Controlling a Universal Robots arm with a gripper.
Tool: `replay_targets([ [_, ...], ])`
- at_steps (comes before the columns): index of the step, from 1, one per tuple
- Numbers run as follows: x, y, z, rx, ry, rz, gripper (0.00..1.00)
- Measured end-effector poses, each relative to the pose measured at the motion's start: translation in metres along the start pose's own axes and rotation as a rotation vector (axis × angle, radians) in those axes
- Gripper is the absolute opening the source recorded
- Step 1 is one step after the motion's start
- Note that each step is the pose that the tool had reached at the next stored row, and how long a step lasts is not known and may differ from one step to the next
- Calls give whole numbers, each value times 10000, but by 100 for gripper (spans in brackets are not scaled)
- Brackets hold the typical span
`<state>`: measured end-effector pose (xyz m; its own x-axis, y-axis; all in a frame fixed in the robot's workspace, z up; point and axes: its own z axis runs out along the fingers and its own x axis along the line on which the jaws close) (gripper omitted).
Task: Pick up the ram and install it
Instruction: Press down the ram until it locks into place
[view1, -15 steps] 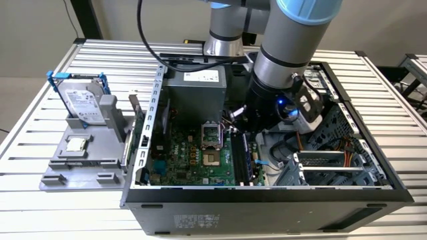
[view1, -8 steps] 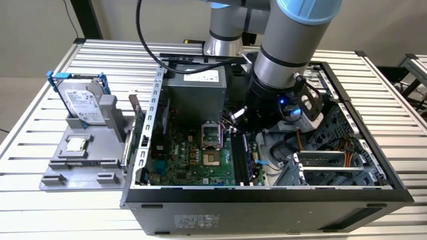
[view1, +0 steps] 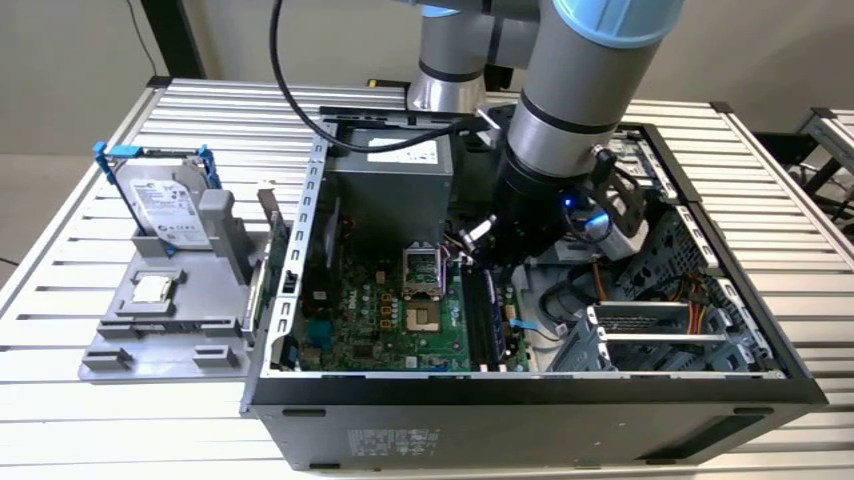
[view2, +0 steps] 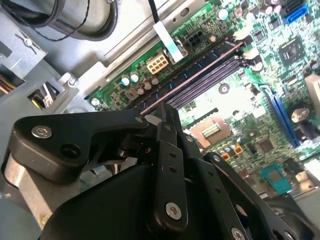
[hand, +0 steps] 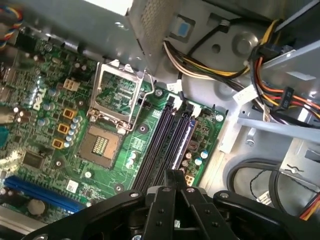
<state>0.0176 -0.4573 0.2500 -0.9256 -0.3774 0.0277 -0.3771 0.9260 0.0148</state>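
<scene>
Tool (view2: 162, 117) inside computer case (view1: 534, 385), over ram (view2: 195, 77)

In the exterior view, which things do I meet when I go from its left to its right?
Silver hard drive in blue bracket → grey plastic parts holder → green motherboard → black memory slots → metal drive cage.

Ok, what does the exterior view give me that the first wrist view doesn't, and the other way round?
Exterior view: the hard drive in its blue bracket and the processor chip, both on the grey holder at the exterior view's left of the case, plus the arm reaching down into it. First wrist view: the end effector right over the end of the memory slots, and the long blue expansion slot. Both: the green motherboard and its open processor socket.
</scene>
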Motion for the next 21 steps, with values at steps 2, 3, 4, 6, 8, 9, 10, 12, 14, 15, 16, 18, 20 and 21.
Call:
replay_targets([
  [2,0,0,0,26,12,-309,0],
  [3,0,0,0,39,18,-485,0],
  [4,0,0,0,52,24,-663,0],
  [6,0,0,0,76,35,-1039,0],
  [8,0,0,0,97,44,-1393,0],
  [9,0,0,0,106,48,-1573,0],
  [10,0,0,0,112,50,-1753,0],
  [12,1,0,0,132,34,-2116,0],
  [14,0,0,0,157,-28,-2437,0],
  [15,0,0,0,168,-64,-2578,0],
  [16,0,0,0,182,-103,-2725,0],
  [18,1,0,-1,206,-189,-3003,0],
  [20,0,0,0,206,-281,-3270,0],
  [21,0,0,-1,184,-315,-3397,0],
])
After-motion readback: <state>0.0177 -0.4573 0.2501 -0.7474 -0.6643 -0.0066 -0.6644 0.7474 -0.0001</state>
